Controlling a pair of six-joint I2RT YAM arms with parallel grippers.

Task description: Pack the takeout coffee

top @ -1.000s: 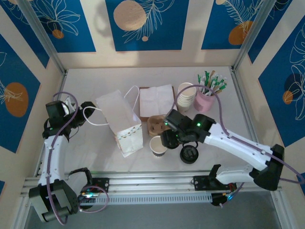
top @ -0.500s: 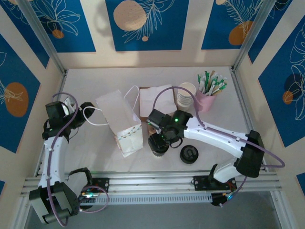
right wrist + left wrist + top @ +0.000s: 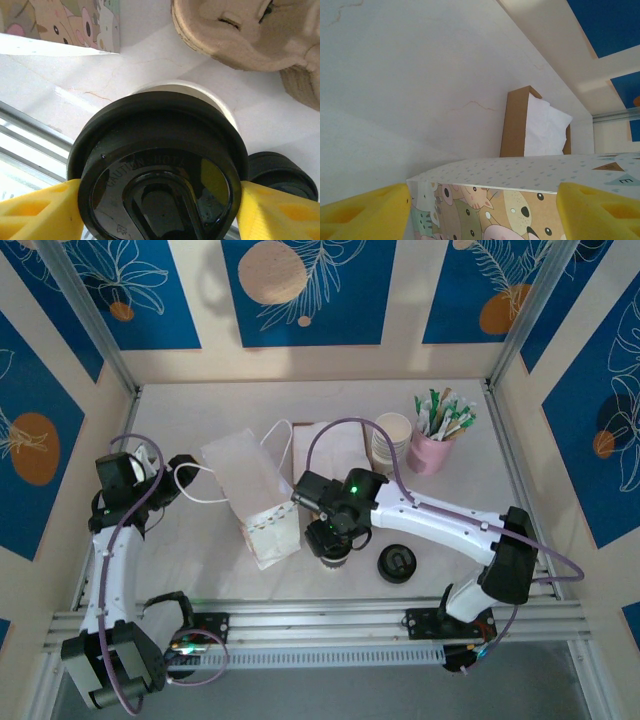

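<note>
top view: right claw (image 3: 330, 537) hangs just beside the paper bag (image 3: 250, 485). left wrist view: left claw (image 3: 480, 212) spread, facing the bag. right wrist view: right claw pinches 1 black lid (image 3: 160, 165) over a white cup (image 3: 200, 89); the takeout coffee carrier (image 3: 235, 25) lies on the table (image 3: 140, 60) just beyond.

Bright, even overhead light, soft shadows; wrist close-ups slightly blurred.

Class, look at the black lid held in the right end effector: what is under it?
A white paper cup; its rim shows past the far edge of the lid. The lid covers the cup's inside, so any contents are hidden.
</note>
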